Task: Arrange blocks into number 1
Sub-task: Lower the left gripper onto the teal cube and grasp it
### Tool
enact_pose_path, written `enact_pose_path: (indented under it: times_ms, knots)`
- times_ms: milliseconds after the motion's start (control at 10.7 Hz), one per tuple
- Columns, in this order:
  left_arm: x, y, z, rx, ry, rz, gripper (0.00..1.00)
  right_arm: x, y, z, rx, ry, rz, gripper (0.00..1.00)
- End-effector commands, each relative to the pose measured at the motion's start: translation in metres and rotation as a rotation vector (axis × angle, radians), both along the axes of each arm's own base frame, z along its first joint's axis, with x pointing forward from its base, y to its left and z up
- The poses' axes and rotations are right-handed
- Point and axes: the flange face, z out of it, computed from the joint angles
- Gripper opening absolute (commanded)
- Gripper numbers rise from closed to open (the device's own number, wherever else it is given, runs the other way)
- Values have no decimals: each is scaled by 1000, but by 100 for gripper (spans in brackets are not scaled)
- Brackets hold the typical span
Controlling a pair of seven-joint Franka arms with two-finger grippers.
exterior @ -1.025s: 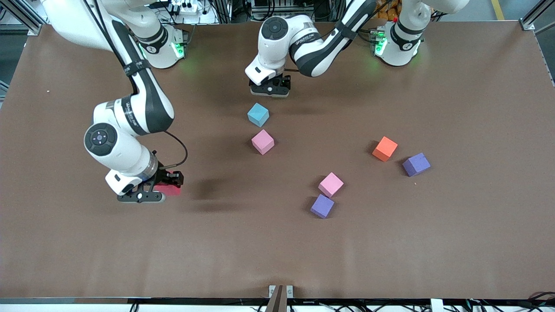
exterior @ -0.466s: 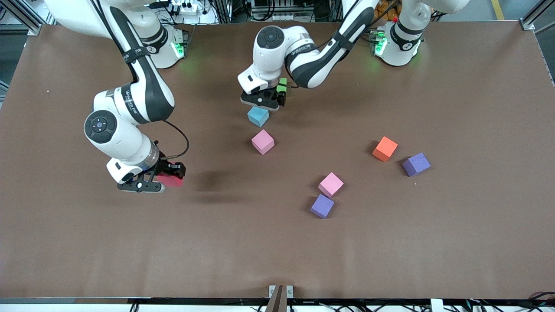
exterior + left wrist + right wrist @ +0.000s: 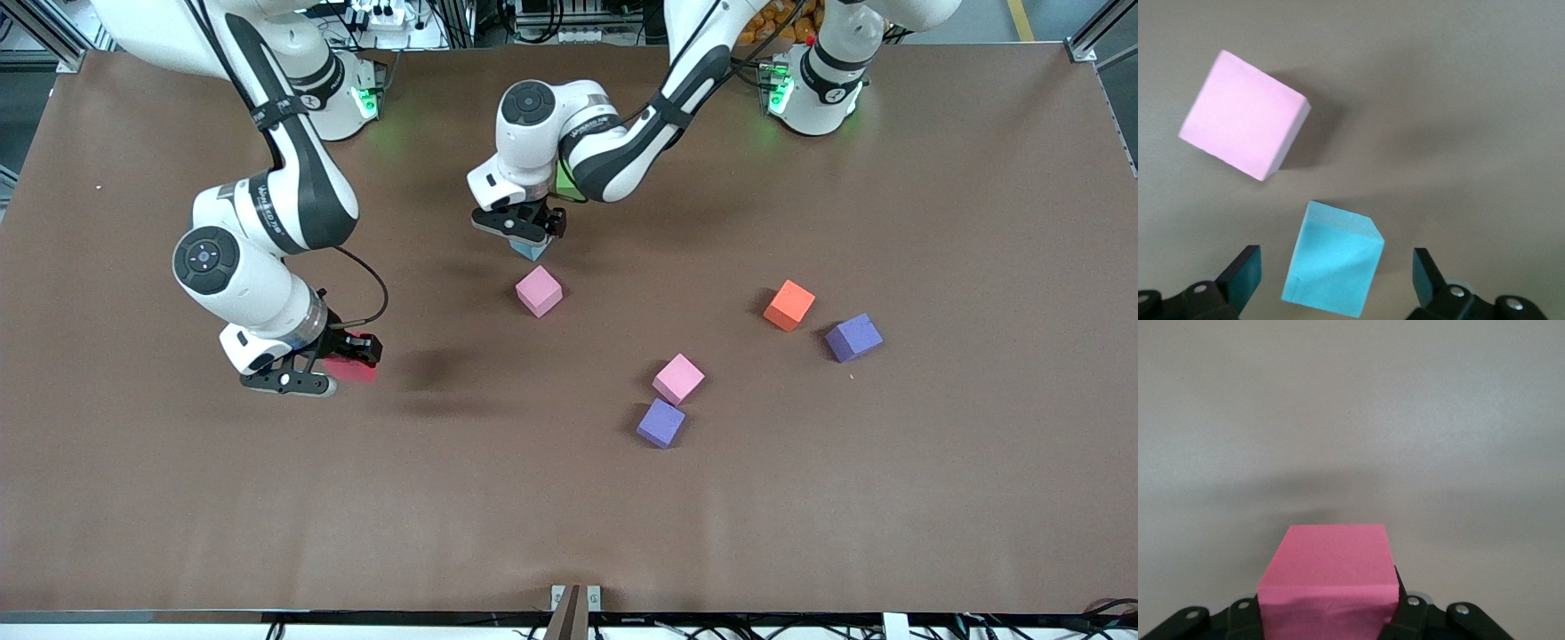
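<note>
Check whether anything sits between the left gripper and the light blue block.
Nothing visible does. The left gripper is open directly over the light blue block, one finger on each side. The nearest pink block lies apart from it.

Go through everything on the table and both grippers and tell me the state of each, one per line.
Left gripper: open, over the light blue block.
Light blue block: on the table, between the open fingers, not gripped.
Right gripper: shut on the red block.
Red block: held.
Green block: mostly hidden by the left arm.
Two pink blocks: resting free.
Orange block: resting free.
Two purple blocks: resting free.
</note>
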Motion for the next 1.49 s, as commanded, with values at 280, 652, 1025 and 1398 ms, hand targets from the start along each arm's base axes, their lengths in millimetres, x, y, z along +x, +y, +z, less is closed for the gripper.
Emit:
enact_pose_path:
  times_ms: [280, 652, 1025, 1398]
  knots:
    - [-1, -3, -22, 52, -61, -141, 100, -9, 10, 2, 7, -2, -32, 54]
    - [-19, -10, -38, 68, -51, -162, 100, -10, 10, -1, 5, 5, -31, 54]
    - [-25, -11, -47, 69, -38, -154, 64, -11, 12, -3, 4, 8, -28, 54]
    - [-10, 11, -36, 82, -35, -54, 0, -12, 15, -4, 4, 9, -22, 54]
